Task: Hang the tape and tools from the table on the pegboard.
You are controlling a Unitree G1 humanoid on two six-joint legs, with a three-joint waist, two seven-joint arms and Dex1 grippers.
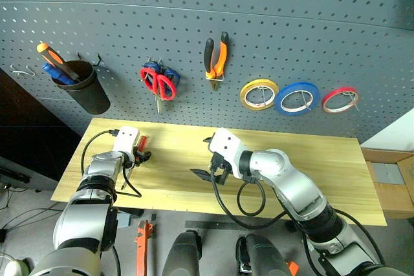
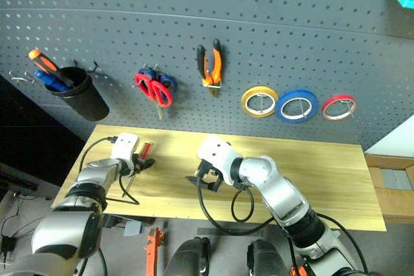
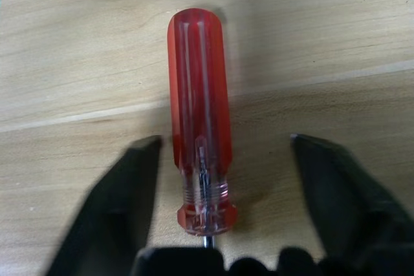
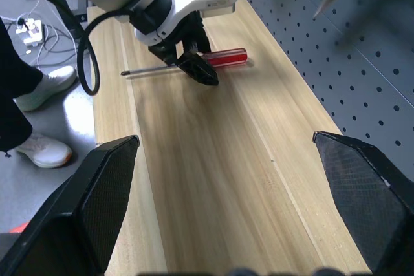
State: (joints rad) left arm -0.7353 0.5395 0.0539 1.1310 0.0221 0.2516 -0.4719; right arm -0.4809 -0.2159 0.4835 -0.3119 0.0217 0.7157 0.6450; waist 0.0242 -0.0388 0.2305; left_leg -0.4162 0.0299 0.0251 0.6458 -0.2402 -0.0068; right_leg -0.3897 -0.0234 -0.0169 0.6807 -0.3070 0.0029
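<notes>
The slim red-handled tool (image 3: 197,114) lies flat on the table (image 1: 310,172) near its left end, shaft toward the front edge. My left gripper (image 3: 225,139) is open and straddles the handle: one finger is almost against it, the other stands clear. My right gripper (image 1: 210,176) hovers open and empty over the middle of the table. On the pegboard (image 1: 194,4) hang the blue tape (image 1: 297,98), the orange-and-black pliers (image 1: 217,56) and the red-handled scissors (image 1: 158,84).
A yellow roll (image 1: 259,94) and a thin red roll (image 1: 340,99) flank the blue tape. A black cup (image 1: 84,85) with orange- and blue-handled tools hangs at the left. A person's shoes (image 4: 45,150) stand beside the table's left end.
</notes>
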